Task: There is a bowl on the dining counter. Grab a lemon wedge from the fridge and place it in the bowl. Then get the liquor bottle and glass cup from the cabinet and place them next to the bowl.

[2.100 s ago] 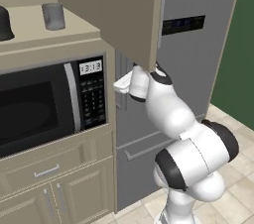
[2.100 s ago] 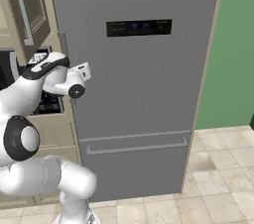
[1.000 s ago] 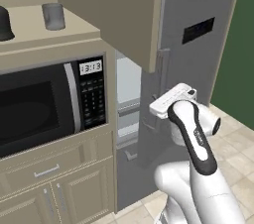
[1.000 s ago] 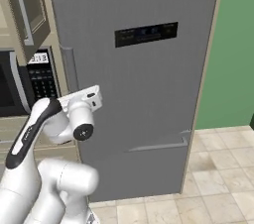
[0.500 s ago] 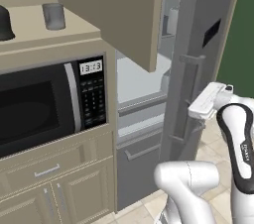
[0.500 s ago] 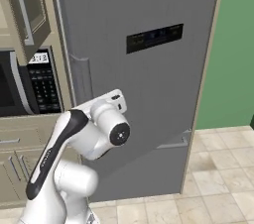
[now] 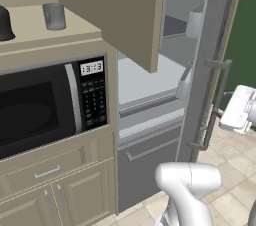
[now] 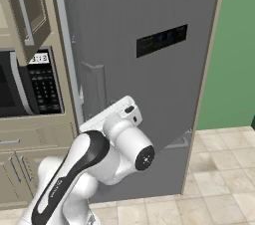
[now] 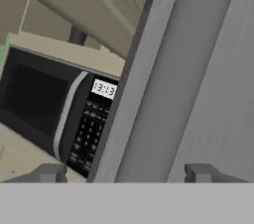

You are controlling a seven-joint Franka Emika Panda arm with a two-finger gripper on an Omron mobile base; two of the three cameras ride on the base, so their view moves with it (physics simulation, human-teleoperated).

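Since half a second ago, the fridge door (image 7: 212, 65) has swung further out, and the arm has carried the gripper (image 9: 126, 171) further toward the right of the left base view, with its fingers now parted. In the hand view the two dark fingertips (image 9: 49, 173) stand wide apart at the bottom, with the grey edge of the door between them and nothing pinched. The door handle (image 7: 212, 105) sits just beside the white hand in the left base view. Behind the open door, the fridge interior (image 7: 150, 77) shows pale shelves; the lemon wedge cannot be made out there. On the open shelf above the microwave (image 7: 50, 102) stand the glass cup (image 7: 54, 16) and, near the left edge, the dark liquor bottle (image 7: 6, 22), close together but apart. A tan cabinet door (image 7: 125, 10) hangs open above the microwave and overlaps the fridge opening.
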